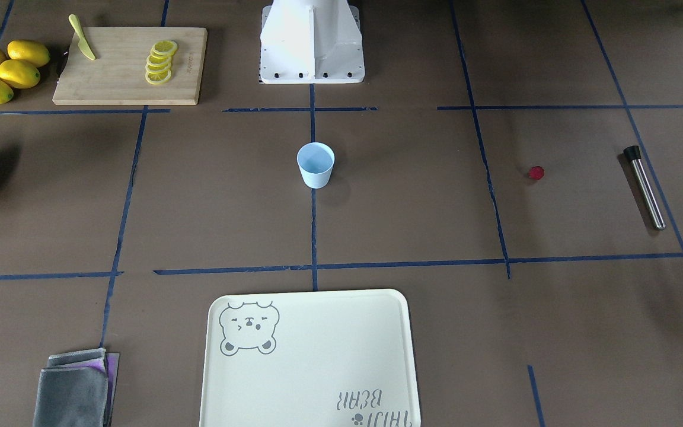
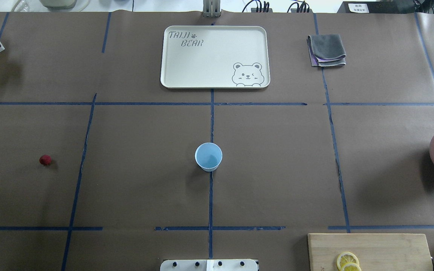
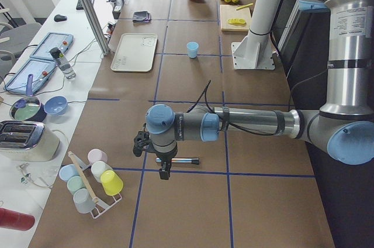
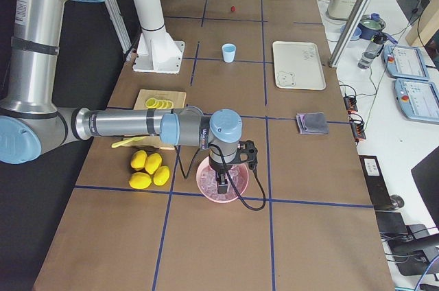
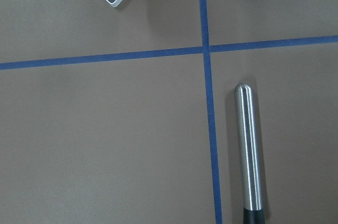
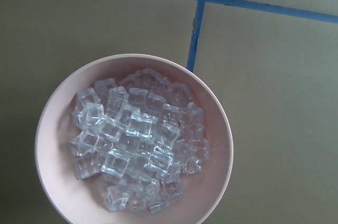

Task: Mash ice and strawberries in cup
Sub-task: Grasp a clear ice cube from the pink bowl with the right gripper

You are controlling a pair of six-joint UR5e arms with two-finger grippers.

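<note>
The light blue cup (image 2: 208,156) stands upright and empty at the table's middle, also in the front view (image 1: 316,165). The small dark red strawberry (image 2: 45,160) lies alone on the paper on my left side. The ice (image 6: 134,139) is a heap of clear cubes in the pink bowl (image 6: 50,150) on my right side. A steel muddler (image 5: 248,150) lies flat at the far left. My left gripper (image 3: 164,171) hangs over the table beside the muddler. My right gripper (image 4: 222,182) hangs over the ice bowl. Neither wrist view shows fingers, so I cannot tell if either gripper is open or shut.
A cream bear tray (image 2: 214,56) and a folded grey cloth (image 2: 326,51) lie at the far side. A cutting board (image 1: 131,65) with lemon slices and a yellow knife, plus whole lemons (image 1: 6,70), sits near my right. A rack of coloured cups (image 3: 93,181) stands past the muddler.
</note>
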